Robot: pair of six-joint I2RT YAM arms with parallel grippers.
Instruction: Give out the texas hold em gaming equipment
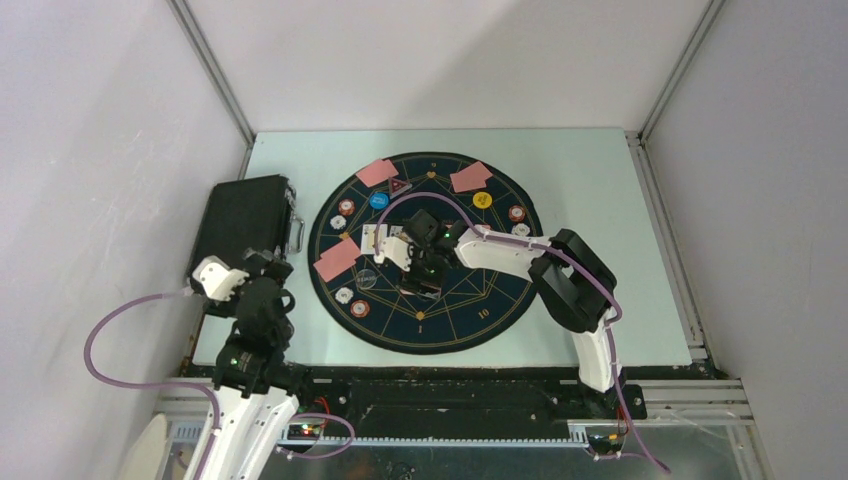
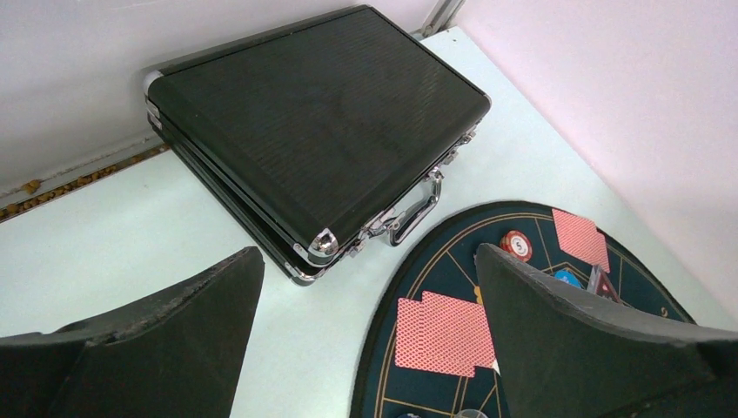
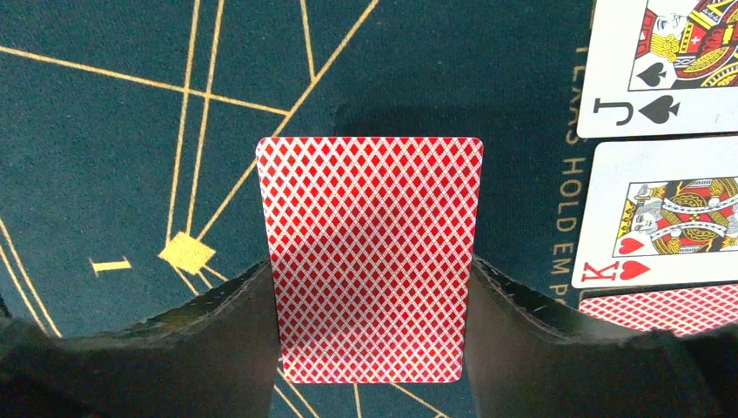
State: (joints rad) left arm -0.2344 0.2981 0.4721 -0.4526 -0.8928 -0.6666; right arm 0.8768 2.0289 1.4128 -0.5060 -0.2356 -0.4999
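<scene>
A pink-backed playing card (image 3: 370, 261) is pinched by its long edges in my right gripper (image 3: 370, 318), a little above the dark mat (image 3: 104, 131). Face-up cards lie beside it: a jack of spades (image 3: 670, 61) and a king of hearts (image 3: 670, 218). In the top view the right gripper (image 1: 424, 268) is over the mat's middle. More pink-backed cards (image 1: 377, 172) (image 1: 470, 177) (image 1: 337, 259), a blue chip (image 1: 378, 200), a yellow chip (image 1: 482, 200) and a red triangular token (image 1: 399, 186) lie on the mat. My left gripper (image 2: 367, 254) is open and holds nothing, over the near end of the black case.
The black case (image 2: 322, 122) lies shut at the table's left, its handle towards the round mat (image 1: 480, 310). Red-white chips (image 1: 346, 207) (image 1: 516, 213) and white chips (image 1: 344, 295) sit near the mat's rim. White walls close in the pale table (image 1: 600, 200).
</scene>
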